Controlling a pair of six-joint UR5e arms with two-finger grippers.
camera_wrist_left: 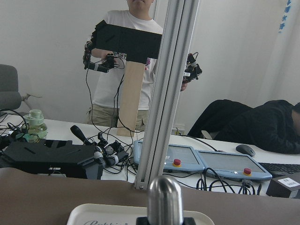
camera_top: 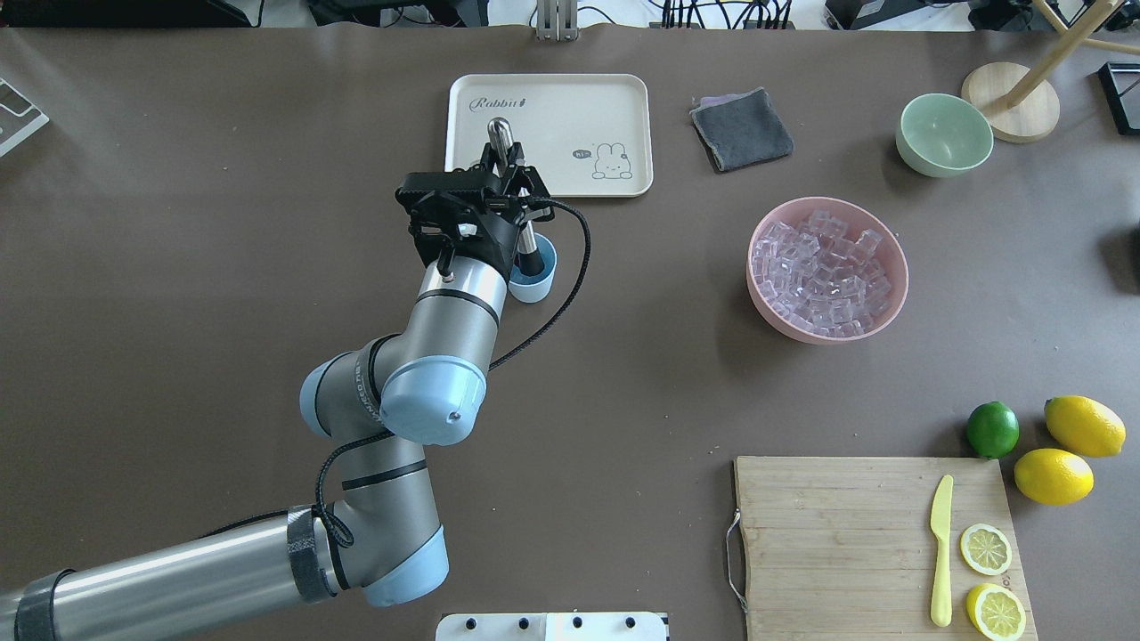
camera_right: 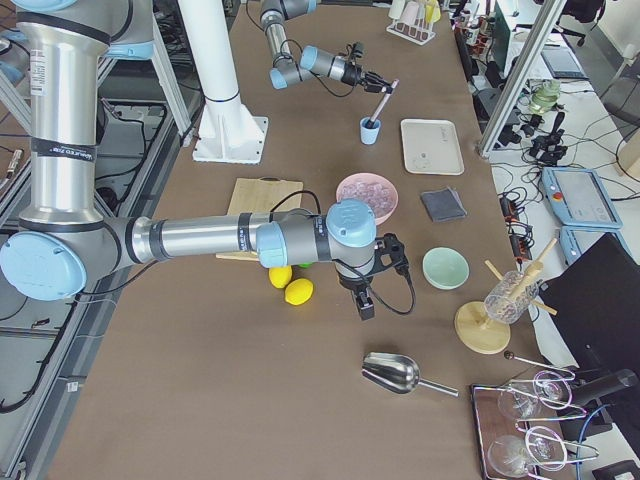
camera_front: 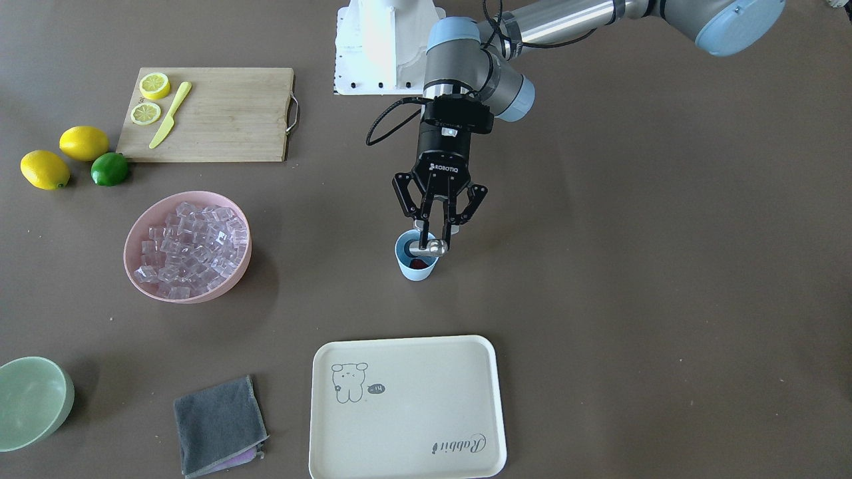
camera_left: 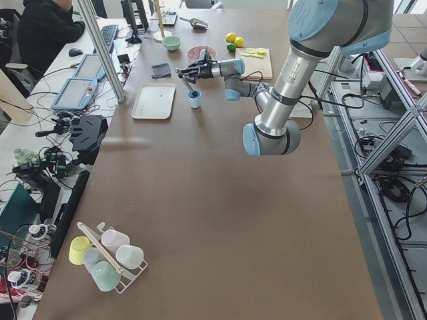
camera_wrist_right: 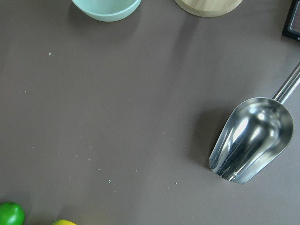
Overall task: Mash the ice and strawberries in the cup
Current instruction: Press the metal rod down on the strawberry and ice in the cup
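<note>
Left fingers (camera_front: 424, 229) clamp muddler (camera_front: 429, 248) | cup (camera_front: 416, 274) just below (strawberry (camera_front: 418, 263) inside)

Brown counter (camera_front: 632, 266) carries blue cup (camera_front: 416, 271), pink bowl (camera_front: 131, 243), green bowl (camera_front: 33, 399), tray (camera_front: 413, 412), grey cloth (camera_front: 216, 426), cutting board (camera_front: 226, 113), lemons (camera_front: 84, 143), lime (camera_front: 110, 169), metal scoop (camera_wrist_right: 251, 140).

L gripper (camera_front: 435, 243) held level, clamped on metal muddler (camera_top: 500, 135); R gripper (camera_right: 363, 303) faces down (open).
</note>
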